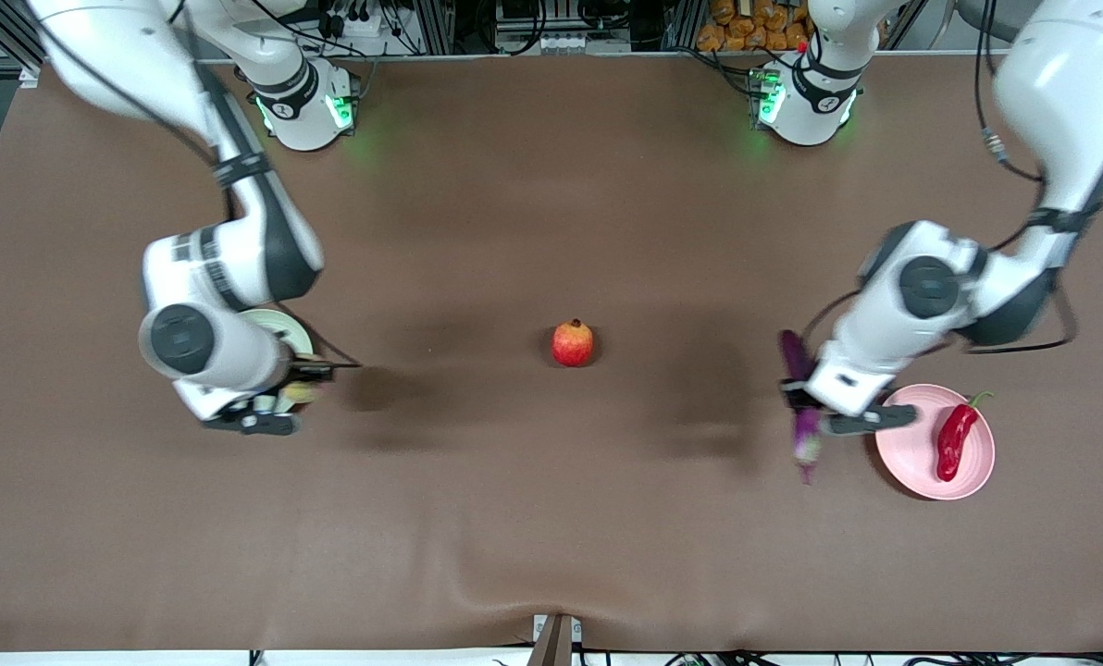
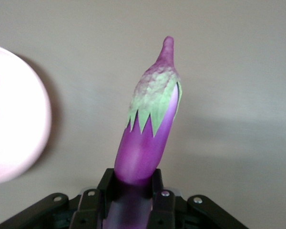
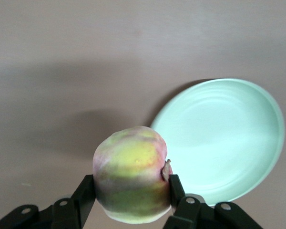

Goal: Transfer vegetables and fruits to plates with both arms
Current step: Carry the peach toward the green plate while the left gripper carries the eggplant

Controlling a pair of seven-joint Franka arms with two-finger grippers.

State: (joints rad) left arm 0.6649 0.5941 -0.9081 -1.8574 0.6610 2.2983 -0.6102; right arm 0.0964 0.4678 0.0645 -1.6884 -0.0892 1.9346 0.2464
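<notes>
Front view shows the brown table (image 1: 533, 518) with both arms up in the air. The left gripper (image 1: 806, 407) squeezes the purple eggplant (image 1: 799, 407) between its two fingers. The eggplant's stem end sticks out past the fingers. Just beside this gripper, toward the left arm's end of the table, sits the pink plate (image 1: 912, 462). The red chili pepper (image 1: 956, 442) lies on that plate. The right gripper (image 1: 285, 400) is closed on the peach (image 3: 132, 187). The green plate (image 3: 224, 138) lies on the table just beside this gripper, with nothing on it. The red pomegranate (image 1: 572, 343) stands alone on the table between the two grippers, well apart from both.
</notes>
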